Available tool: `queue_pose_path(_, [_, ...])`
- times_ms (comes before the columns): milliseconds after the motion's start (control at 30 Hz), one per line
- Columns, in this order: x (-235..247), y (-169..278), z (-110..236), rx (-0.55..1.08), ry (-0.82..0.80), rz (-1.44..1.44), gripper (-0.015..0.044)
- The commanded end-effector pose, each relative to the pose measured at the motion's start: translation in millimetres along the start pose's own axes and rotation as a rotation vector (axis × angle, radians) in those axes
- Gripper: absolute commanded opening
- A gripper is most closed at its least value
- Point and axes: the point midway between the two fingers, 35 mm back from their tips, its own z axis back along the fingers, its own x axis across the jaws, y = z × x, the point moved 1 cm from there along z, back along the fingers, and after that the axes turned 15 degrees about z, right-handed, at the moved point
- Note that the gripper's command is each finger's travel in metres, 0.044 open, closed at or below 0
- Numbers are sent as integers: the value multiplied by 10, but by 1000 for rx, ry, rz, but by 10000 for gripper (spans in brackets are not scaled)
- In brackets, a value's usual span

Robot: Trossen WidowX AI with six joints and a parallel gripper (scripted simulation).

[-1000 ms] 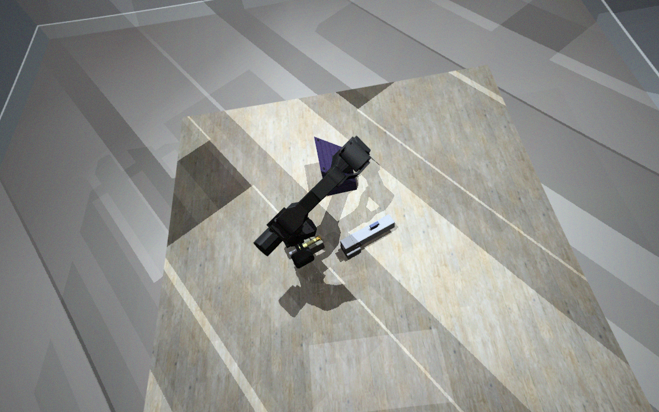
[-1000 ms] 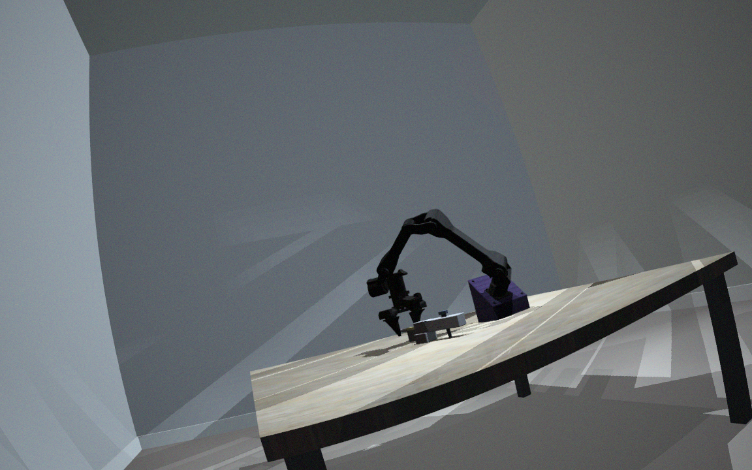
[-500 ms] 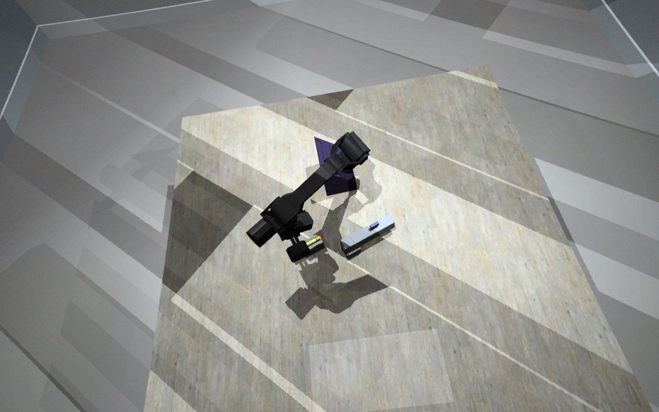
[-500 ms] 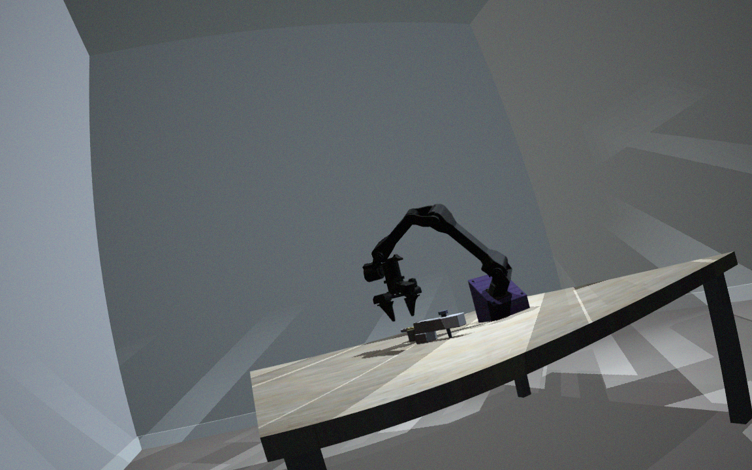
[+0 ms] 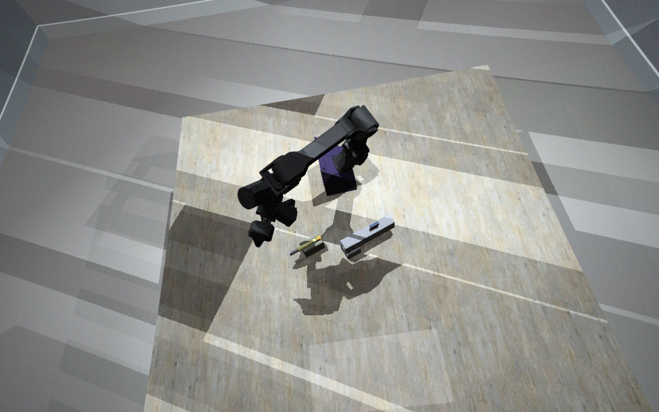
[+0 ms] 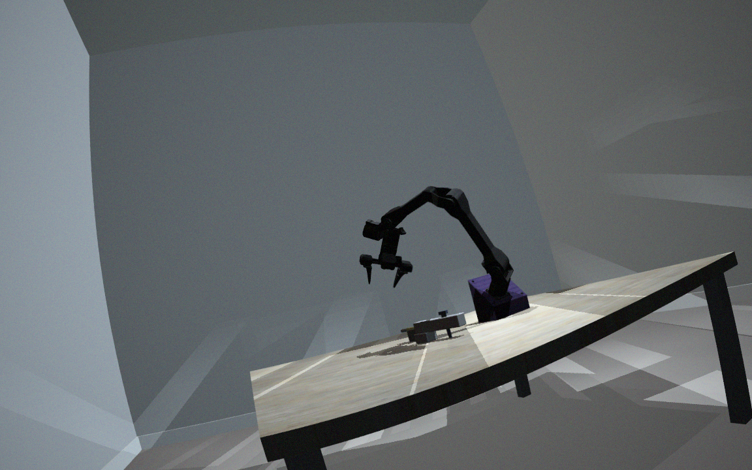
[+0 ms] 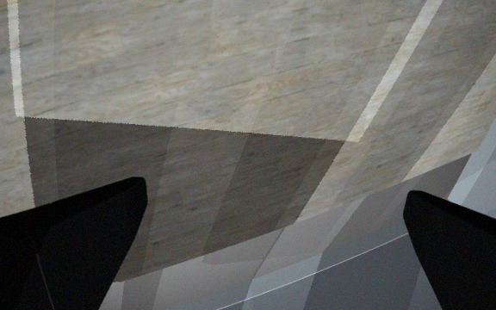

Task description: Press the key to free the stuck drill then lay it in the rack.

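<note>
Top view shows the drill [image 5: 305, 245] lying in its rack [image 5: 316, 249]; wrist view shows only released, empty jaws.

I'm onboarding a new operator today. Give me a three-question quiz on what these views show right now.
1. True or false: the gripper holds the drill.
2. The drill lies on: A) the dark rack B) the grey block C) the purple base
3. In the exterior view, is the gripper touching the table or above it?

Key: 1 false, it is open and holds nothing. 2 A. 3 above it.
</note>
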Motion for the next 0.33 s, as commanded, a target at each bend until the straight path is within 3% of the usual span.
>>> queue_pose_path(0, [-91, 305, 365, 146, 87, -178, 440])
queue_pose_path(300, [-199, 870, 1416, 443, 391, -616, 440])
